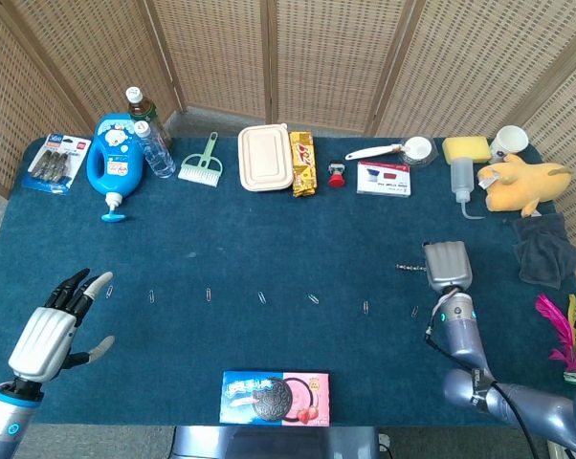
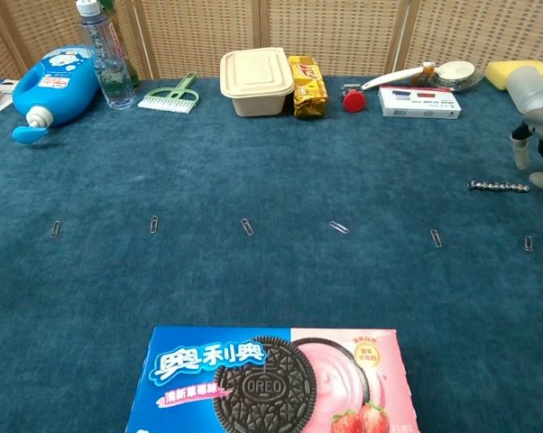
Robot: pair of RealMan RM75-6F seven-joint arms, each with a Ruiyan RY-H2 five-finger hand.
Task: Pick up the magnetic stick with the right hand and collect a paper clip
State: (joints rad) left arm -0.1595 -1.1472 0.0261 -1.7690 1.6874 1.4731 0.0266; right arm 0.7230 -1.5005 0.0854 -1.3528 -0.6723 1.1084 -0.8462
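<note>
The magnetic stick (image 1: 410,267), a short beaded metal rod, lies flat on the blue cloth; the chest view shows the stick (image 2: 499,187) at the far right. My right hand (image 1: 447,266) hovers just right of its end, back up, with fingers (image 2: 521,153) pointing down and apart, holding nothing. Several paper clips lie in a row across the cloth, the nearest ones (image 1: 414,311) (image 1: 365,307) just in front of the stick, also seen from the chest (image 2: 528,243) (image 2: 436,238). My left hand (image 1: 54,330) is spread and empty at the front left.
An Oreo box (image 1: 275,397) lies at the front edge. Along the back stand a blue detergent bottle (image 1: 114,159), a lunch box (image 1: 265,158), a red-and-white box (image 1: 384,178), a squeeze bottle (image 1: 461,178) and a yellow plush toy (image 1: 520,184). A dark cloth (image 1: 546,249) lies at the right.
</note>
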